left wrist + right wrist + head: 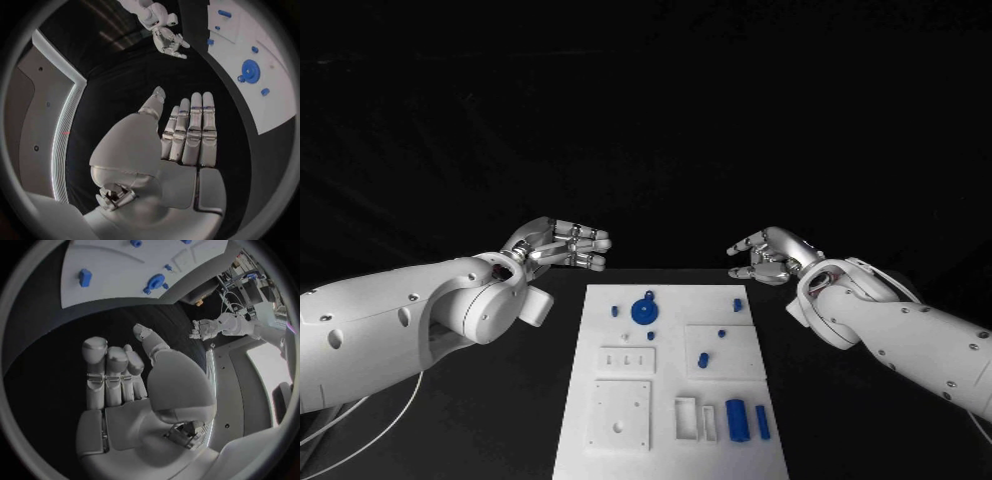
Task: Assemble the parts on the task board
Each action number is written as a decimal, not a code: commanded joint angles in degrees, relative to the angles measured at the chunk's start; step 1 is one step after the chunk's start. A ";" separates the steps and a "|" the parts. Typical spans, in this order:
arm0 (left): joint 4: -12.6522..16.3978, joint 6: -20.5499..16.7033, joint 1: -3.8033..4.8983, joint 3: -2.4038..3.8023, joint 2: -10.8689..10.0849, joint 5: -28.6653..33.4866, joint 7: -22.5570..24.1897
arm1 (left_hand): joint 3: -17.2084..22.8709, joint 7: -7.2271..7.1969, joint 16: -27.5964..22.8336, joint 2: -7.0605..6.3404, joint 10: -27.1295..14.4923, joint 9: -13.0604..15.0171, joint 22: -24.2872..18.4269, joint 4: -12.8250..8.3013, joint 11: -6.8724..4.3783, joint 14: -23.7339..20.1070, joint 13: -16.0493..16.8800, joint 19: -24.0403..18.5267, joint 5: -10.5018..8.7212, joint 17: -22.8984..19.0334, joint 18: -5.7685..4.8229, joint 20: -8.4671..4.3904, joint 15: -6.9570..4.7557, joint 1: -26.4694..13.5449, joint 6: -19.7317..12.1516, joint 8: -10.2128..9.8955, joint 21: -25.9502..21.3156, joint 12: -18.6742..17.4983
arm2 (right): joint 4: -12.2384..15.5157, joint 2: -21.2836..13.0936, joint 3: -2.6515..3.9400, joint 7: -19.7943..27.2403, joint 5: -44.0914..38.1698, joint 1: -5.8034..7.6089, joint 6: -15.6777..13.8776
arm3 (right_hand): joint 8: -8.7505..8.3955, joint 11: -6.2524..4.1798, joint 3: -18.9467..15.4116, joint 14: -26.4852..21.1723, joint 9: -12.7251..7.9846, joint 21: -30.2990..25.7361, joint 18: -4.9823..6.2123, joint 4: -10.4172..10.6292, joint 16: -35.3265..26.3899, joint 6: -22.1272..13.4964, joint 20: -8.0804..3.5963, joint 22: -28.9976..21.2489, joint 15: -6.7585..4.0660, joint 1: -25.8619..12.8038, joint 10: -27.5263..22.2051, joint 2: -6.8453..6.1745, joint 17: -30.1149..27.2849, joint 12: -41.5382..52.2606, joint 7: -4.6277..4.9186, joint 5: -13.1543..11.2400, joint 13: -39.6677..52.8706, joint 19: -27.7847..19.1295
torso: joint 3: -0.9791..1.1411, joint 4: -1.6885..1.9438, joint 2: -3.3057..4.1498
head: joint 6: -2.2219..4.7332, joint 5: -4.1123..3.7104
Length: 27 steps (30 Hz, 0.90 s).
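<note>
Your left robot hand (560,246) hovers over the black counter (516,400), fingers straight and close together, holding nothing. Between the arms lies the white task board (625,445), carrying a blue gear (645,310) and small blue parts (737,420). Your right robot hand (769,257) hovers empty, fingers loosely bent.

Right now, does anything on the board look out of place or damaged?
Nothing stands out. The blue parts lie in order on the task board, and the left hand and right hand hover beyond its far end, holding nothing.
</note>
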 commanded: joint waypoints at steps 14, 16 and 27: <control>-1.27 4.28 -0.80 -0.04 0.33 -3.55 1.95 | 0.86 0.02 0.67 -0.37 1.48 0.00 0.23 -2.79 -0.48 3.59 -0.04 -0.02 -0.08 0.10 -1.56 -1.45 -1.37 1.24 0.31 -0.17 0.50 -0.08 | -11.06 0.15 0.18 10.31 8.15 -3.29 8.08 | -0.23 -0.76 1.87 -0.67 -0.05 0.17 -0.39 -1.87 -0.65 -0.68 -0.05 4.74 -0.43 0.74 -0.84 -0.66 0.21 -0.57 -0.78 5.55 -0.41 -0.44 | 1.40 -1.17 -0.44 | -0.61 -0.97; -1.38 4.45 -0.85 -0.04 0.37 -3.59 2.00 | 0.96 0.05 0.23 -0.27 1.20 0.00 0.25 -3.17 -0.38 3.50 -0.04 -0.12 -0.08 0.03 -1.42 -1.30 -1.24 0.90 0.27 -0.18 0.52 -0.08 | -12.17 0.82 0.18 10.64 8.35 -3.55 7.82 | -0.23 -0.82 1.53 -0.69 -0.05 0.28 -0.43 -1.78 -0.70 -1.18 -0.08 4.74 -0.46 0.65 -0.85 -0.75 0.22 -0.60 -0.77 4.81 -0.43 -0.48 | 1.45 -1.14 -0.40 | -0.73 -1.02; -1.84 4.79 -1.20 -0.04 0.66 -3.63 1.91 | 0.88 0.14 0.05 -0.24 0.51 0.00 0.26 -3.34 -0.16 3.37 -0.03 -0.18 -0.08 0.04 -1.27 -1.13 -1.10 0.44 0.11 -0.18 0.54 -0.07 | -17.13 4.85 0.17 10.77 9.03 -4.25 6.34 | -0.19 -0.61 -7.39 -0.50 0.00 0.09 -0.22 -1.24 -0.20 -2.58 0.23 4.71 -0.18 1.64 -1.09 1.35 0.94 -0.20 -0.60 0.40 -0.35 -0.41 | 1.24 -0.73 -0.31 | -1.14 -1.33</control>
